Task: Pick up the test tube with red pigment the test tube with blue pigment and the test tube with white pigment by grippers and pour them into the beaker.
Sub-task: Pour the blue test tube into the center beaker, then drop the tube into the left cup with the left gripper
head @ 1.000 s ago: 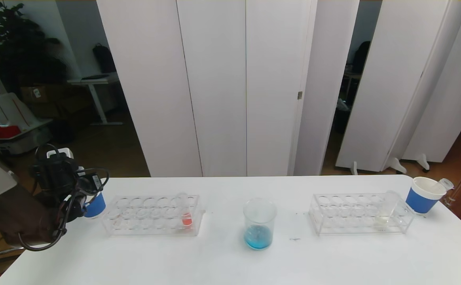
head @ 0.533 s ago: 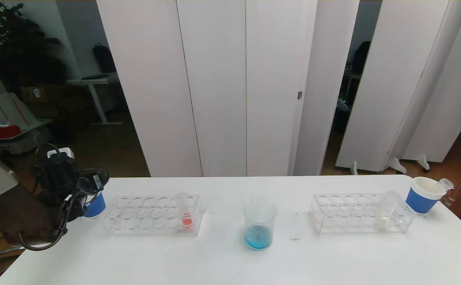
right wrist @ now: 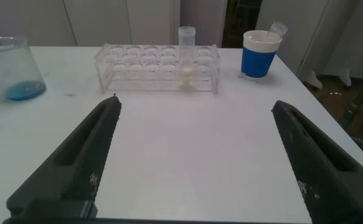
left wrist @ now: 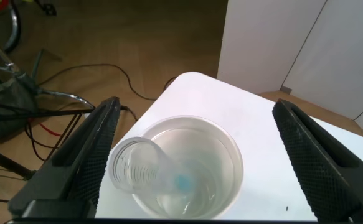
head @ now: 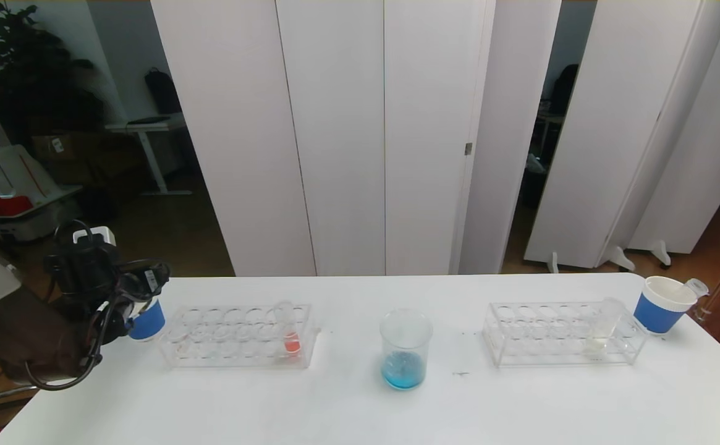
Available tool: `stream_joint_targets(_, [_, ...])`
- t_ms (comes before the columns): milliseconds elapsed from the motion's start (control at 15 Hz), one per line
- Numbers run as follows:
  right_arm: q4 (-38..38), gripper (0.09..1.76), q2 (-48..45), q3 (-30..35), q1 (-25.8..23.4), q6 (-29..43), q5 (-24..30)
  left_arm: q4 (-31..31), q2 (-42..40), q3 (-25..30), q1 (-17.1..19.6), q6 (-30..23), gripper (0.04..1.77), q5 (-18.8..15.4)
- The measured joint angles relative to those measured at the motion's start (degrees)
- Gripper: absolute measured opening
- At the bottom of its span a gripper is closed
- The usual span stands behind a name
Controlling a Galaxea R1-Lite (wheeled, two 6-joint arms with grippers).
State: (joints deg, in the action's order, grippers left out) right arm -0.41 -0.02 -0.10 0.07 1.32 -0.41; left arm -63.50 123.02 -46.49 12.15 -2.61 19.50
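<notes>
Beaker (head: 404,350): upright at mid worktop (head: 360,408), blue liquid pooled at its bottom; sits between the two clear racks.
Blue tube (left wrist: 149,176): emptied but for a blue trace, lying tilted inside the left paper cup (left wrist: 190,163), mouth leaning on the cup rim.
Red tube (head: 288,334): upright in left rack (head: 239,337), not poured yet.
White tube (head: 604,326): upright in right rack (head: 563,334), not poured yet.
Left gripper (left wrist: 197,152): jaws wide, straddling the cup from above, holding nothing.
Right gripper (right wrist: 193,155): out of head view; jaws wide, empty, low over worktop facing the right rack.
Risk 1: left arm pulling away could clip the cup rim or the leaning tube, cup sits near the worktop corner, may tip off.
Risk 2: next reach to red tube, jaws may knock the light rack.
Change: jaws went from shut on the tube to wide; tube dropped into cup; left gripper lifted slightly in head view.
</notes>
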Motion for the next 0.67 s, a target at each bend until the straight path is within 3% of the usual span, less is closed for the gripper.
stream_joint_targets(267, [0.00, 1.74, 0.00, 0.00, 0.00, 0.00, -0.02, 2.51, -3.50, 0.38, -0.50, 0.16, 1.75, -2.78])
stream_joint_targets(667, [0.00, 1.74, 0.00, 0.00, 0.00, 0.00, -0.02, 12.43, -14.99, 1.85, -1.41, 0.13, 1.75, -6.14])
